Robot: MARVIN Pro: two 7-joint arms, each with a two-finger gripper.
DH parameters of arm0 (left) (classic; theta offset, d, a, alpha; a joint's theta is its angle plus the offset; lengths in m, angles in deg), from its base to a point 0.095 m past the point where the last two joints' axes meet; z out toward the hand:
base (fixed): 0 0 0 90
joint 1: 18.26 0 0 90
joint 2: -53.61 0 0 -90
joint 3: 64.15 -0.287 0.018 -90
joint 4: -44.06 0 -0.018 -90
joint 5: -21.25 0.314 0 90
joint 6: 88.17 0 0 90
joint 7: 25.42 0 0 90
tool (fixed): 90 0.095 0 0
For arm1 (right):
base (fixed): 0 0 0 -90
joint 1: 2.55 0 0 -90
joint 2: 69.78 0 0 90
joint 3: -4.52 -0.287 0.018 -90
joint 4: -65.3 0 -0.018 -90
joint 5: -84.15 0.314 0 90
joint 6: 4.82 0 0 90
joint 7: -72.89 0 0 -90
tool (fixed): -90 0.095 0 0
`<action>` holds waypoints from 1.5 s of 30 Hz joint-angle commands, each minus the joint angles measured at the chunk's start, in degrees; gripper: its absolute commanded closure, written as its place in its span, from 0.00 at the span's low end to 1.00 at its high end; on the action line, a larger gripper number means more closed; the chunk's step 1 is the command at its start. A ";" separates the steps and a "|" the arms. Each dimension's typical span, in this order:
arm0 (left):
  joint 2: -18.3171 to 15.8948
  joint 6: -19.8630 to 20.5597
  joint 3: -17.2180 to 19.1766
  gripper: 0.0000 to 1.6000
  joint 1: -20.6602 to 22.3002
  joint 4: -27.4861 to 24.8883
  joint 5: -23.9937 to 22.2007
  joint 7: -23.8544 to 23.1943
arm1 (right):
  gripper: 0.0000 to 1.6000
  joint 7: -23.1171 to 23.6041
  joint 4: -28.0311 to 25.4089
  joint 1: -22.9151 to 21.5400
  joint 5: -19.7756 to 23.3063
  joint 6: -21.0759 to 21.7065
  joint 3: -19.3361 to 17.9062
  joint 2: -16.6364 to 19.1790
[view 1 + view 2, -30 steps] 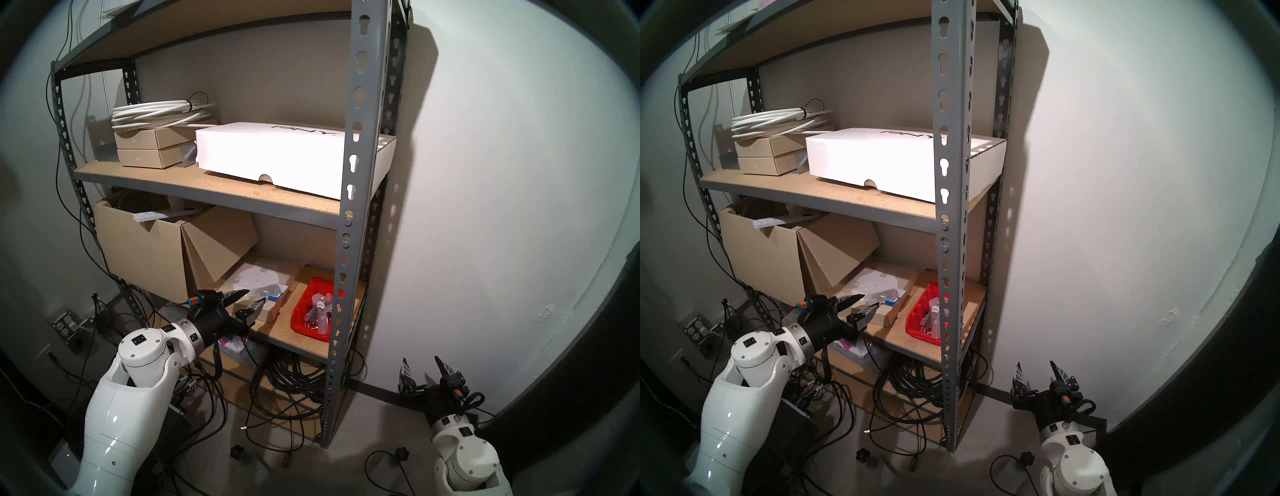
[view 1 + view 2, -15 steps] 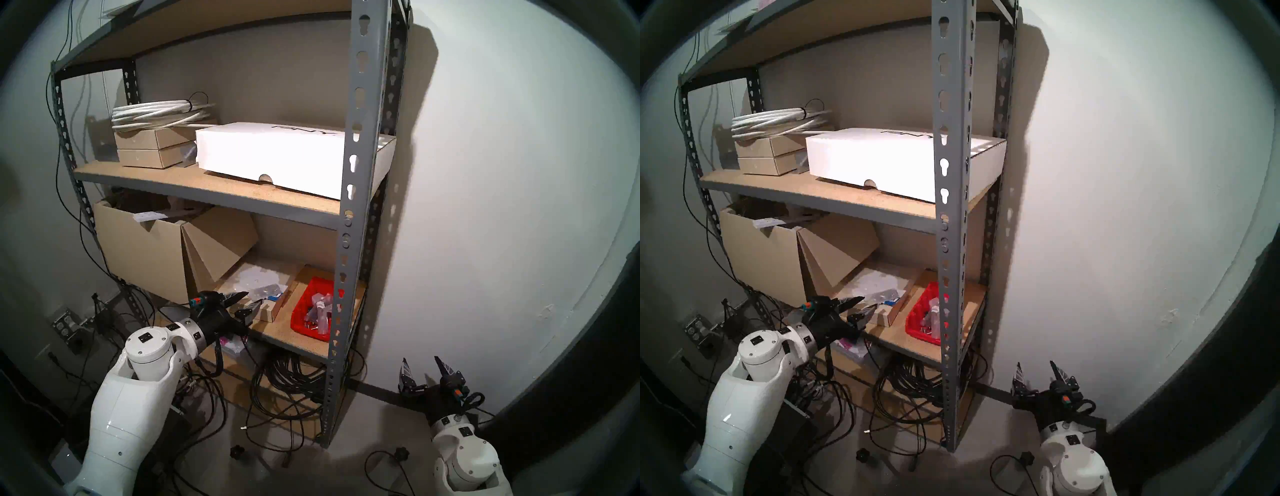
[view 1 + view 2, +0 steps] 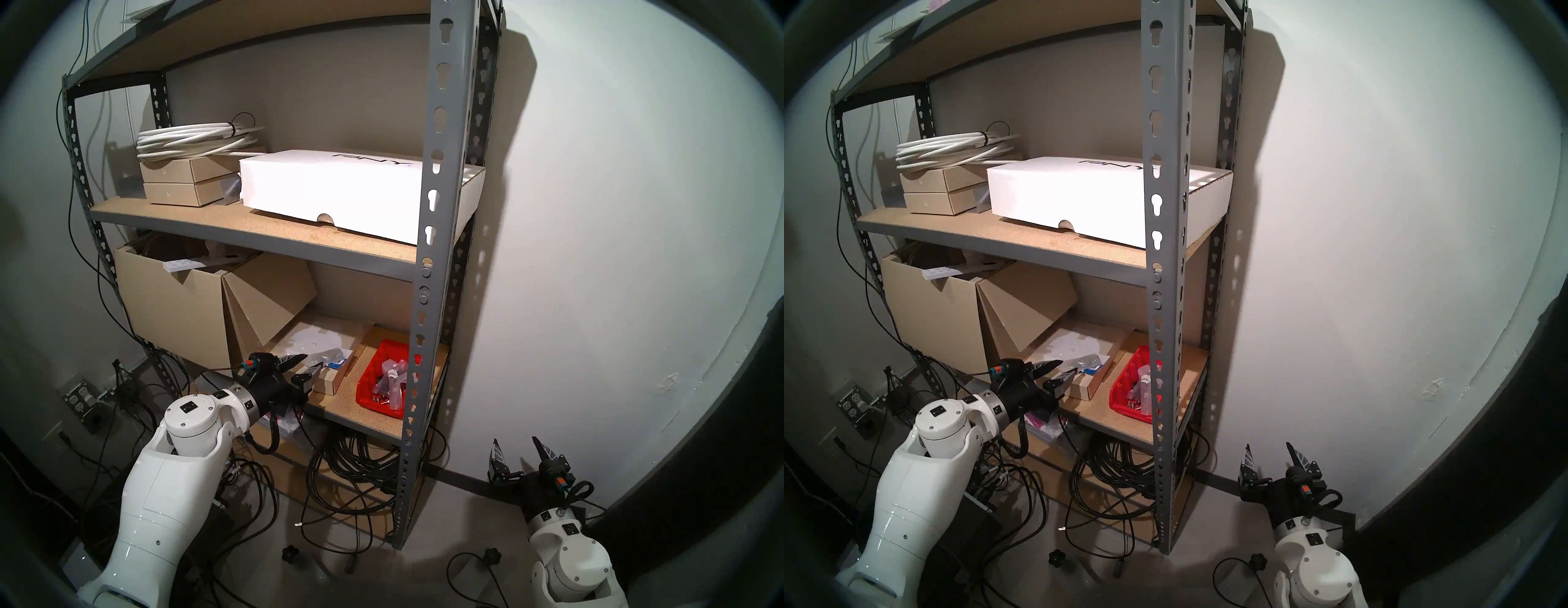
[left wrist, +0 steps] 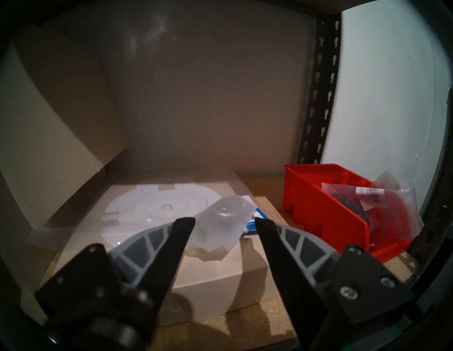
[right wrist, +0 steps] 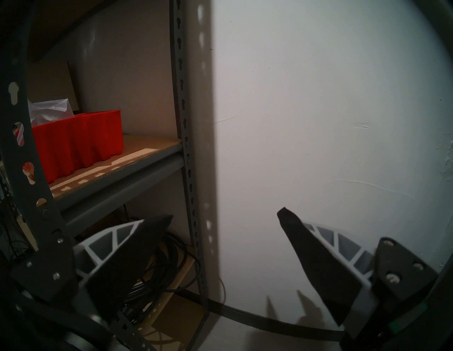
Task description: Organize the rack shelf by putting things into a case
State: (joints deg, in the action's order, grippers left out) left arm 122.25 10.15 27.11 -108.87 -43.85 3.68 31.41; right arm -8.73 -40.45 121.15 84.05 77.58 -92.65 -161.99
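Observation:
The grey rack shelf (image 3: 441,170) has tan boards. On its lower board (image 3: 339,403) a red case (image 3: 373,369) holds several clear bags of hardware (image 3: 392,380); it also shows in the left wrist view (image 4: 313,198) and the right wrist view (image 5: 78,142). One clear bag (image 4: 228,210) lies on a flat tan box (image 4: 208,274), also in the head view (image 3: 324,356). My left gripper (image 3: 312,361) (image 4: 223,221) is open and empty, its fingertips at the bag's near end. My right gripper (image 3: 515,441) (image 5: 225,215) is open and empty, low beside the rack near the wall.
A blue-and-white card (image 4: 255,218) lies beside the bag. A large open cardboard box (image 3: 178,305) stands to the left. A white PNY box (image 3: 331,187) is on the board above. Black cables (image 3: 356,463) lie coiled under the lower board.
My left arm has moved right and in toward the shelf, so the gripper sits closer over the flat box. The right arm has not moved.

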 commanded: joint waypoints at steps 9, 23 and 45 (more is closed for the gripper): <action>0.41 -1.36 -1.14 0.33 6.17 3.44 0.72 -0.66 | 0.00 0.00 -1.08 -0.08 0.01 -0.13 0.00 0.01; 0.05 -1.60 -1.43 0.23 5.30 4.93 1.69 -2.18 | 0.00 0.00 -1.15 -0.05 0.01 -0.08 0.00 0.00; 0.61 -1.94 -1.69 0.32 5.59 7.20 2.83 -2.52 | 0.00 0.00 -1.15 -0.05 0.01 -0.08 0.00 0.00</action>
State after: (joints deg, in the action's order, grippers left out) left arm 122.40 8.70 25.60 -104.07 -36.82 6.58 28.83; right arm -8.73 -40.46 121.15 84.05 77.60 -92.65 -161.99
